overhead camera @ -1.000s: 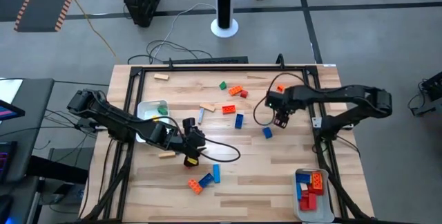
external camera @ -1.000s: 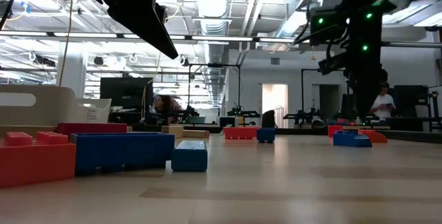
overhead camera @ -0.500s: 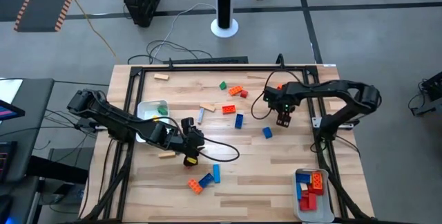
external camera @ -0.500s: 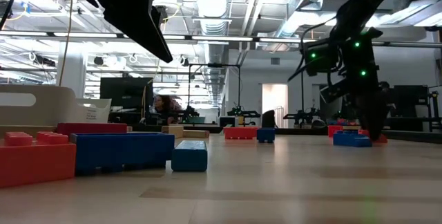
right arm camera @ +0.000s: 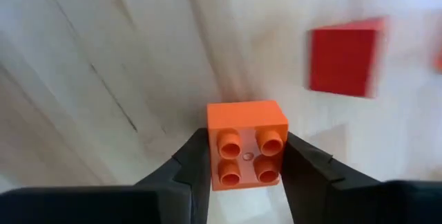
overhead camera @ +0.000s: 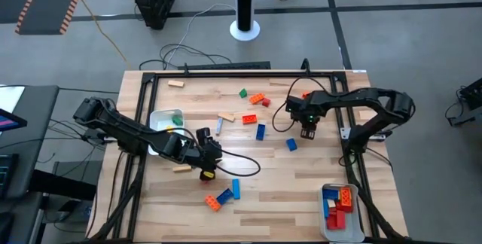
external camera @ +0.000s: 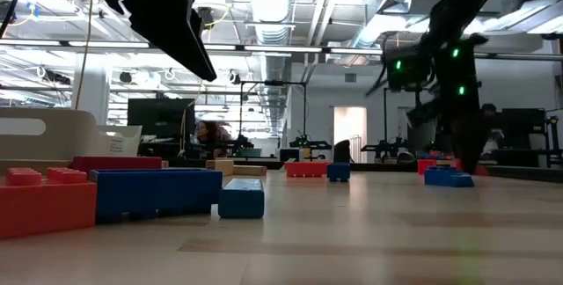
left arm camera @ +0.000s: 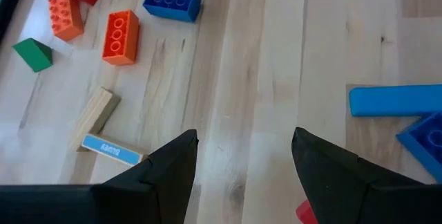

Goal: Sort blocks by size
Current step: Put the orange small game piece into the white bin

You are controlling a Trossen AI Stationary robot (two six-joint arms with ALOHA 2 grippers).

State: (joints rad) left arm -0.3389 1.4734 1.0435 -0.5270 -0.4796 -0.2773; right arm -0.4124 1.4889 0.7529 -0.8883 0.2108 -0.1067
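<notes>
Blocks lie scattered over the wooden table [overhead camera: 301, 180]: a green one [overhead camera: 243, 92], orange ones [overhead camera: 257, 99], blue ones [overhead camera: 260, 131] and tan bars [overhead camera: 226, 117]. My right gripper [overhead camera: 306, 132] reaches down at the table's right middle and is shut on a small orange four-stud brick [right arm camera: 246, 151]. A red cube [right arm camera: 343, 57] lies just beyond it. My left gripper [left arm camera: 242, 162] hangs open over the table's near left middle with bare wood between its fingers. A blue bar [left arm camera: 394, 101] lies close beside it. My right gripper pinches the orange brick by two opposite side walls [right arm camera: 213, 156], one finger [right arm camera: 193, 165] on each side. The fingers come from above, pointing down. The brick sits level with its studs up. Whether it is clear of the table I cannot tell.
A white tray [overhead camera: 160, 120] at the left holds a green block [overhead camera: 177, 117]. Another white tray [overhead camera: 325, 221] at the near right corner holds red, blue and orange blocks. More blocks [overhead camera: 225, 196] lie near the front edge. A black frame borders the table.
My right gripper has come down from well above the table to the tabletop at the orange brick, and its arm has drawn in a little toward the table's left. My left arm has kept still.
</notes>
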